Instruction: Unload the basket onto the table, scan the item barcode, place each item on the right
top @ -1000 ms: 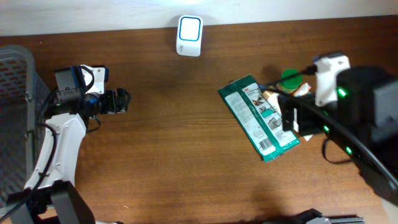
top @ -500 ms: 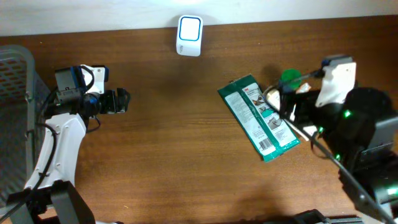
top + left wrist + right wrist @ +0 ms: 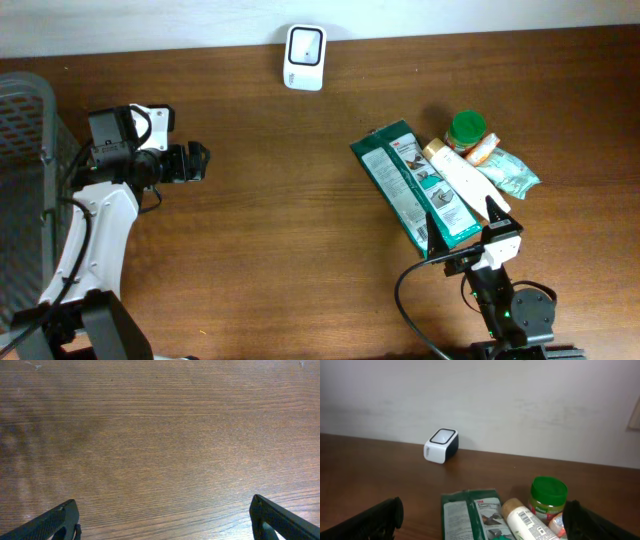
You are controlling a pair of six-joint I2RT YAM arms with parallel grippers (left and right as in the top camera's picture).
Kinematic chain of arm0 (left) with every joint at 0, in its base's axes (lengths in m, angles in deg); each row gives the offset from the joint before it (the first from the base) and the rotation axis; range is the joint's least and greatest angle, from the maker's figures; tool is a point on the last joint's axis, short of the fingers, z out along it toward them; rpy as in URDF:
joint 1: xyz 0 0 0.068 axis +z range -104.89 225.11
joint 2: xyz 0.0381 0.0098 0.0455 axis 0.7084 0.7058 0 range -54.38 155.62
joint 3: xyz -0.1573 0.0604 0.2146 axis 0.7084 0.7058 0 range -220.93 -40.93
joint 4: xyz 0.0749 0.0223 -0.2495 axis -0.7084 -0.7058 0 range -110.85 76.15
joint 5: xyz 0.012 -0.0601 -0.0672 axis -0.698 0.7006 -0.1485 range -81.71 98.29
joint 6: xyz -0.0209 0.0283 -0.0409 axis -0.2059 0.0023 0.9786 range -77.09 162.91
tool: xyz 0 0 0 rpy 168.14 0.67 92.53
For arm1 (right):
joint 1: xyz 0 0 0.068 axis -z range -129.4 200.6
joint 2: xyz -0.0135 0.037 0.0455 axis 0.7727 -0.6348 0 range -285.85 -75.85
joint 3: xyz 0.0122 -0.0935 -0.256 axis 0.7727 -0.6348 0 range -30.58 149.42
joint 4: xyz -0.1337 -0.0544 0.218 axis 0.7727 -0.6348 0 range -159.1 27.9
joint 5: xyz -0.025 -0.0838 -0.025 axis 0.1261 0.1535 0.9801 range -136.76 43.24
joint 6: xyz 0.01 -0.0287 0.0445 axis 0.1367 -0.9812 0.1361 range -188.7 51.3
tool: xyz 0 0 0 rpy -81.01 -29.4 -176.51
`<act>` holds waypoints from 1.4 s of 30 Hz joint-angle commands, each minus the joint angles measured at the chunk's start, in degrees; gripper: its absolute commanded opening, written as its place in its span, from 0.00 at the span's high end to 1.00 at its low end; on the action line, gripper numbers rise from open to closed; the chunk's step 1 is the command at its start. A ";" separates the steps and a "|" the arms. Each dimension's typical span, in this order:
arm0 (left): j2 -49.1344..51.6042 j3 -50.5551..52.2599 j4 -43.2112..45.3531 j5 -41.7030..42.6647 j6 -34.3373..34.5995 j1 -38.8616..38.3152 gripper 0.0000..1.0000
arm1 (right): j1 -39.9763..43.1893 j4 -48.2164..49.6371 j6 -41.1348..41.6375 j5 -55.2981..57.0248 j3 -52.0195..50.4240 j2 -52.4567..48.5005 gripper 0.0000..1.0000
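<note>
A pile of items lies at the right: a green flat package [image 3: 412,188] [image 3: 471,514], a white tube [image 3: 458,176] [image 3: 528,521] with a barcode facing the table's front, a green-lidded jar [image 3: 467,128] [image 3: 548,498] and a teal pouch [image 3: 509,173]. At the table's far edge stands the white barcode scanner [image 3: 304,45] [image 3: 441,445]. My right gripper [image 3: 463,223] [image 3: 485,525] is open, just in front of the pile, holding nothing. Far to the left, my left gripper [image 3: 196,162] [image 3: 165,521] is open over bare wood.
A grey wire basket [image 3: 22,170] stands at the left edge of the brown wooden table [image 3: 290,230]. A pale wall [image 3: 520,400] rises behind the scanner.
The right arm has drawn back from above the items toward the table's front edge, so the pile shows in full. The left arm has not moved.
</note>
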 commanded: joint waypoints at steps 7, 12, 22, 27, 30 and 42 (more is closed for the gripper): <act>-0.13 -0.33 0.07 0.22 -1.14 0.13 0.01 | 0.44 -8.04 0.07 -0.94 -2.71 5.62 0.02; -0.13 -0.33 0.07 0.24 -1.14 0.13 0.01 | 0.44 -8.04 0.04 -0.94 -2.71 5.62 0.02; -0.13 -0.33 0.07 0.22 -1.14 0.13 0.01 | 0.44 -8.02 0.04 -0.94 -2.71 5.62 0.02; -4.50 1.33 0.07 0.22 -1.14 0.09 0.01 | 0.44 -8.02 0.04 -0.94 -2.71 5.62 0.02; -13.27 7.50 0.09 0.24 -1.14 -0.37 0.01 | 0.44 -8.04 0.04 -0.94 -2.71 5.62 0.02; -63.19 50.82 27.63 -2.56 -1.81 -3.78 0.01 | 0.44 -8.04 0.04 -0.94 -2.71 5.62 0.02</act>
